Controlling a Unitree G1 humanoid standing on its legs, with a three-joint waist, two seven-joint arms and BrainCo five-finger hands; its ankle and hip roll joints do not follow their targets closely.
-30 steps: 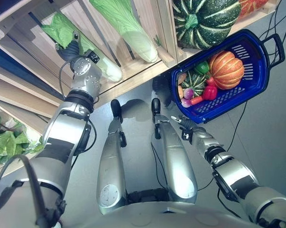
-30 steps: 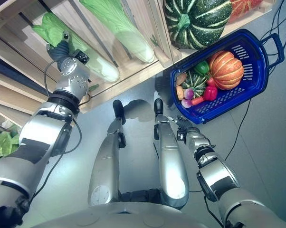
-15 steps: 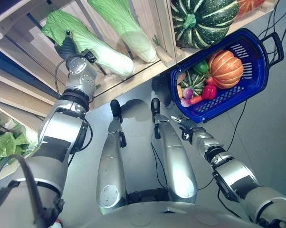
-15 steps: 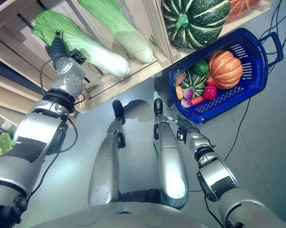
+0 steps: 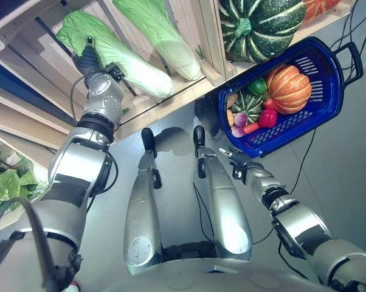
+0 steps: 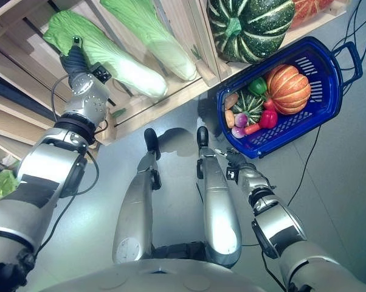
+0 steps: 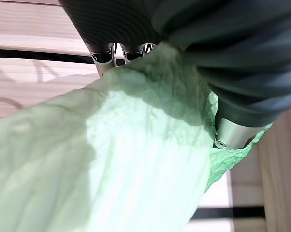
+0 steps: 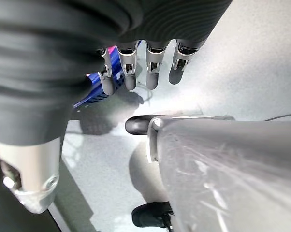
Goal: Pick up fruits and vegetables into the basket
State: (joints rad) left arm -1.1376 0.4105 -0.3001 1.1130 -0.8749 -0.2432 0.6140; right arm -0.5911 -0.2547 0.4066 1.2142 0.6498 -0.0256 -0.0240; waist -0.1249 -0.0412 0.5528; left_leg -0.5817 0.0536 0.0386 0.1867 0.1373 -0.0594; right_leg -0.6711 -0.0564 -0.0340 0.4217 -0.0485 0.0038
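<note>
The right hand (image 5: 234, 159) hangs low by the floor with its fingers (image 8: 152, 72) straight and relaxed, holding nothing, just short of the blue basket (image 5: 329, 103), which sits beyond it already loaded with produce. Nearer the camera, the left hand (image 5: 89, 59) reaches up to the wooden shelf (image 5: 171, 91), fingers and thumb curled around the leafy end of a cabbage (image 5: 119, 56). The cabbage's long axis runs from that hand toward the basket side.

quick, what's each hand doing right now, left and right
Left hand: on a cabbage in the crate; its fingers grip it.
Right hand: open, holding nothing, beside the basket.
</note>
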